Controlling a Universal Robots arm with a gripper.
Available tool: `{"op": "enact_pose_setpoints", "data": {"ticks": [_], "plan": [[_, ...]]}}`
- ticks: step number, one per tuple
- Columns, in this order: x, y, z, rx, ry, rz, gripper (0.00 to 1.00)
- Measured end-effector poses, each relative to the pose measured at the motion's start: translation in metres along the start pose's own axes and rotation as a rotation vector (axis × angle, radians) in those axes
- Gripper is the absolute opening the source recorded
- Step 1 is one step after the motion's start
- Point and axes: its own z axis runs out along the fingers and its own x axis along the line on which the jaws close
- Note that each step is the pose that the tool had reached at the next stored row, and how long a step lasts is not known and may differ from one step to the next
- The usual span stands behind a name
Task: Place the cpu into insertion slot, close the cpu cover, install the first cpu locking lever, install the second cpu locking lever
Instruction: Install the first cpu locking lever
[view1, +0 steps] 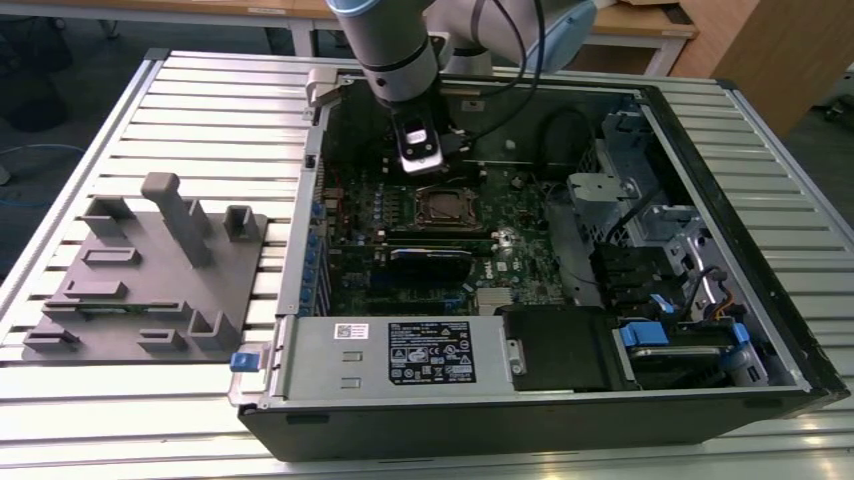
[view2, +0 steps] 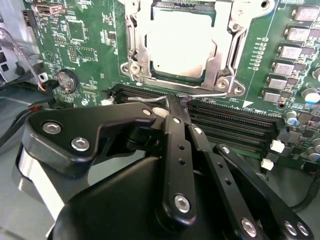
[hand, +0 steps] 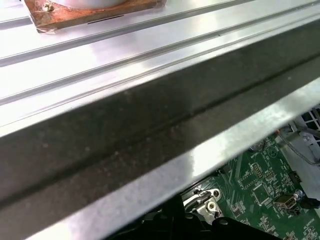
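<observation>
The gripper (view2: 172, 102) has its black fingers drawn narrow, almost together. Their tips meet the thin silvery locking lever (view2: 205, 94) between the insertion slot (view1: 441, 205) and the long black memory slots (view2: 225, 122); I cannot tell whether the lever is pinched. The cpu (view2: 182, 42) lies in the slot, its pale face blank, with the cpu cover (view2: 226, 47) framing it. The green motherboard (view2: 90, 45) bears fine white print. The power supply (view1: 430, 352) carries a white label, unreadable.
</observation>
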Motion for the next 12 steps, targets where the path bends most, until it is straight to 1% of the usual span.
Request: {"op": "enact_pose_setpoints", "data": {"ticks": [6,12], "plan": [[0.0002,-0.0002,0.0009,0.0012,-0.0007,-0.001,0.1],[0.0008,-0.0009,0.0033,0.0076,-0.0036,-0.003,0.1]]}}
